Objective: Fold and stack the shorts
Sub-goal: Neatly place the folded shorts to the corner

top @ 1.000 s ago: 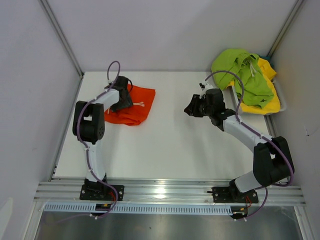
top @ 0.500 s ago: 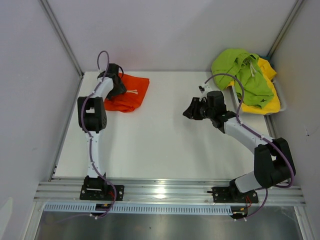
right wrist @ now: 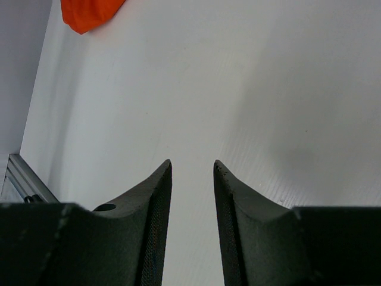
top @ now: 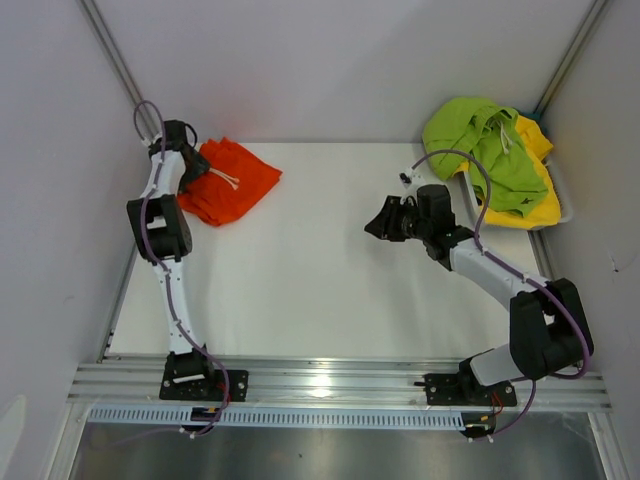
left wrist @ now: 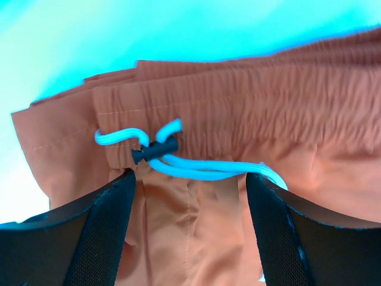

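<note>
The orange shorts (top: 238, 185) lie bunched at the table's far left corner, their white drawstring (top: 226, 178) on top. My left gripper (top: 190, 168) sits over their left end. In the left wrist view its jaws stand wide, one finger on each side of the orange fabric (left wrist: 238, 107) just below the knotted drawstring (left wrist: 196, 170), without pinching it. My right gripper (top: 375, 228) hovers over bare table near the middle right, its fingers (right wrist: 158, 196) a little apart with nothing between them. Lime green shorts (top: 480, 140) lie heaped on yellow shorts (top: 540, 205) at the far right.
A white tray (top: 563, 205) at the far right holds the green and yellow heap. Grey walls close in the left, back and right sides. A metal rail (top: 330, 380) runs along the near edge by both arm bases.
My left arm has swung toward the far left corner, and the orange shorts have slid and turned along with it. The right gripper has hardly shifted.
</note>
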Motion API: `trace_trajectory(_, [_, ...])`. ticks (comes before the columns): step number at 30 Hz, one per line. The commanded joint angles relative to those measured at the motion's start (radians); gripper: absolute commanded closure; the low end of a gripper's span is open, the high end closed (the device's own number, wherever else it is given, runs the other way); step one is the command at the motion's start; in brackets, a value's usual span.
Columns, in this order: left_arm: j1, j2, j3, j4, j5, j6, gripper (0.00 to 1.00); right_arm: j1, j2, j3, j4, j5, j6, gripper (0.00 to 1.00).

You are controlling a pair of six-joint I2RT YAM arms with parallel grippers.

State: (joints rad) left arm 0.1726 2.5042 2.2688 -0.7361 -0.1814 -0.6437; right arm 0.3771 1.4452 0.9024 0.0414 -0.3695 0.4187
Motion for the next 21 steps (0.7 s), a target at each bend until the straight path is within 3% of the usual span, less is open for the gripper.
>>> trace_trajectory(1, [0.030, 0.022, 0.040, 0.006, -0.012, -0.098, 0.23, -0.007, -0.046, -0.007, 0.055, -0.026, 0.014, 0.63])
trace_trajectory(7, [0.058, -0.062, -0.118, 0.096, -0.038, -0.145, 0.25, -0.015, -0.060, -0.023, 0.067, -0.026, 0.017, 0.63])
trace_trajectory(12, [0.019, -0.140, -0.114, 0.080, -0.064, -0.090, 0.24, -0.017, -0.058, -0.039, 0.072, -0.036, 0.020, 0.63])
trace_trajectory(21, [-0.061, -0.419, -0.288, 0.055, -0.065, -0.018, 0.22, -0.010, -0.060, -0.059, 0.089, -0.020, 0.018, 0.62])
